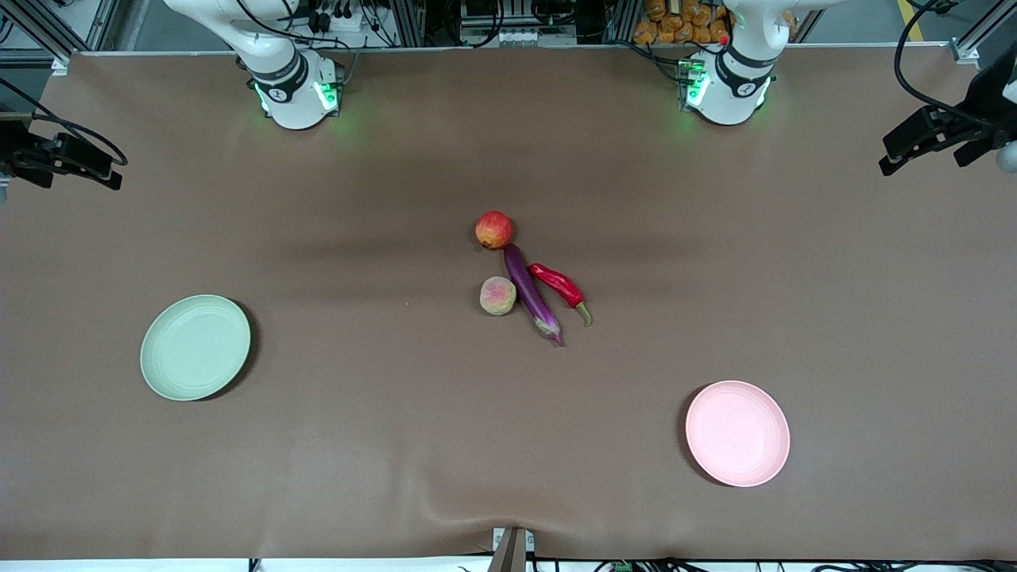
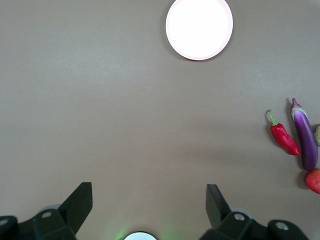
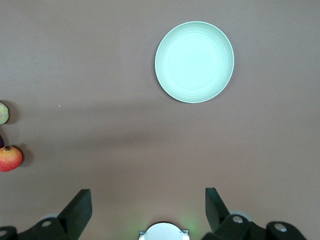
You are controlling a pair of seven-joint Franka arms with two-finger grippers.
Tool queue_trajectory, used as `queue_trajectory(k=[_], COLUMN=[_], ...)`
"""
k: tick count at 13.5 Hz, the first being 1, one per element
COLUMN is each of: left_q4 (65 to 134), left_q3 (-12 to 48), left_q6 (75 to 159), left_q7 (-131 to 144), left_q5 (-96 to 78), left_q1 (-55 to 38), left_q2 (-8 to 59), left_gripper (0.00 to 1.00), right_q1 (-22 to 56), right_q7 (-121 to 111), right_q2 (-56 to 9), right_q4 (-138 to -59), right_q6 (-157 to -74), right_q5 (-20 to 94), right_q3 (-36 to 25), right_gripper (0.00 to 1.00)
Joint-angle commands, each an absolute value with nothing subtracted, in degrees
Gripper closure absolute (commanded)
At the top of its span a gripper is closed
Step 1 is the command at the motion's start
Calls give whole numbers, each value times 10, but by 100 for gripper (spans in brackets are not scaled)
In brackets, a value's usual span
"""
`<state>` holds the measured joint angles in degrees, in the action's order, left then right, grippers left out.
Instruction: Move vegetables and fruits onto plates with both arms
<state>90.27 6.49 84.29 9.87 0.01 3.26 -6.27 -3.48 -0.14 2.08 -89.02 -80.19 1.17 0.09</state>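
The purple eggplant (image 1: 531,294) lies at the table's middle, with the red chili (image 1: 558,286) beside it toward the left arm's end. The pale peach-like fruit (image 1: 498,295) touches its side toward the right arm's end. The red fruit (image 1: 494,229) sits farther from the front camera. The mint plate (image 1: 195,347) lies toward the right arm's end, the pink plate (image 1: 737,433) toward the left arm's end. My left gripper (image 2: 150,192) is open and empty, high over its base, and sees the pink plate (image 2: 199,28), chili (image 2: 284,137) and eggplant (image 2: 305,135). My right gripper (image 3: 147,192) is open and empty over its base, and sees the mint plate (image 3: 194,61) and red fruit (image 3: 10,158).
Both plates are empty. The brown mat (image 1: 397,445) covers the whole table. My black grippers hang high over the table's two ends (image 1: 67,159) (image 1: 937,135). The arms' green-lit bases (image 1: 295,95) (image 1: 725,89) stand along the edge farthest from the front camera.
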Motion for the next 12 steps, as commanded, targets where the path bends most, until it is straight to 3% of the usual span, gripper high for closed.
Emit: queue_trajectory(k=[1,5,12], left_q4=[886,842,870], left_q3=[67,66,68], left_q6=[827,803,795], left_q7=[84,85,83], left_q5=[-10,-5,-11], left_q1=[36,34,38], left_q2=[-57,-34,-43], left_gripper=[0,0,0], right_q1=[-38,-33,-34], right_q7=[9,8,4], right_q2=[21,19,17], right_q4=[-884,-884,-884], right_q6=[-801,-802,-802], right_q5=[10,11,14], right_q3=[3,4,4], right_gripper=[0,0,0])
